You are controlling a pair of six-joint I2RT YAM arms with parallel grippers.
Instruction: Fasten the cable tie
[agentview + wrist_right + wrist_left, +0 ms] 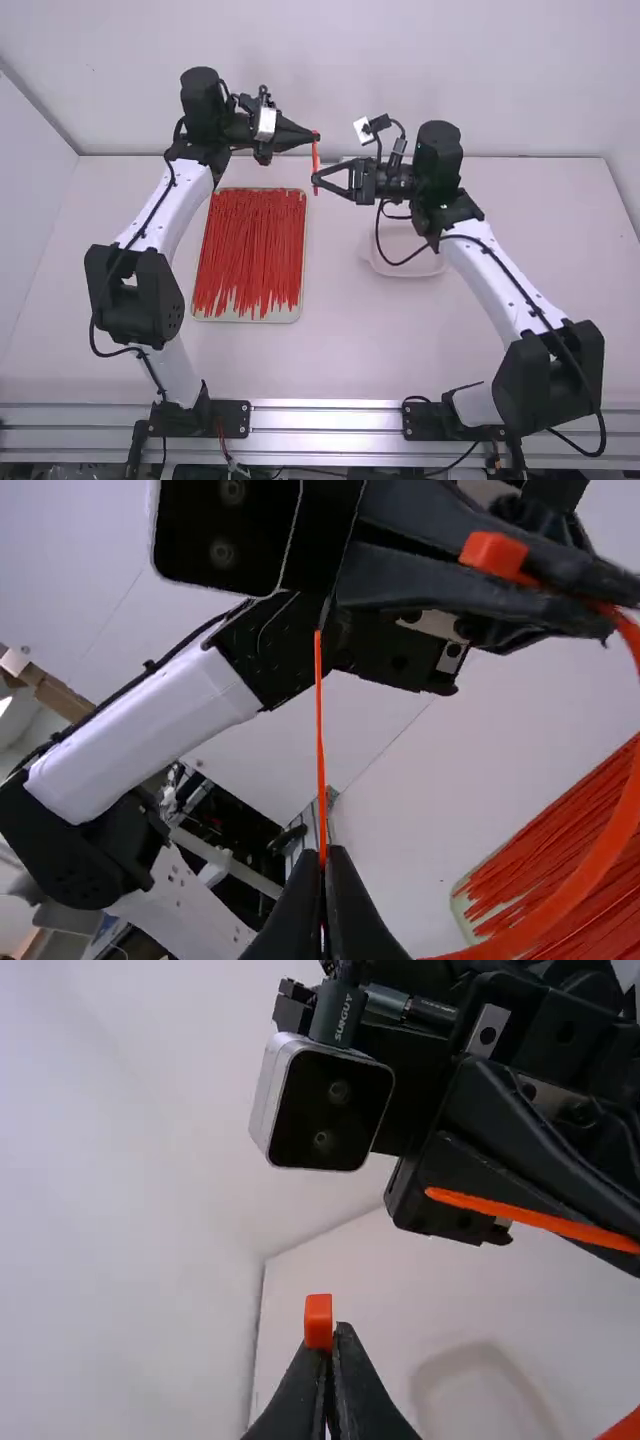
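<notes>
The left gripper [316,136] is raised over the far half of the table [400,340], its tips pointing toward 3 o'clock in the high view. It is clenched on the square head [318,1318] of 1 orange cable tie [315,155]. In the left wrist view its 2 fingers [300,1400] press together with the head pinched at their very tips.

The right gripper [316,184] sits just at 6 o'clock of the left one, tips pointing toward 9 o'clock. It is also closed, grasping the tie's thin tail [320,750]. In the right wrist view the tail runs straight out from between that gripper's own fingers [345,920] toward the left gripper's underside.

The cable tie is therefore held in the air at both ends, between the 2 grippers and apart from the table. In the right wrist view an orange strap bows away from the head in a wide curve, and the tail's tip stands beside the head, not through it.

At 7 o'clock of the grippers a flat tray [246,319] lies on the table, holding a pile of spare ties [250,250] laid roughly parallel. At 4 o'clock, under the right arm, sits a shallow clear container [390,268]
</notes>
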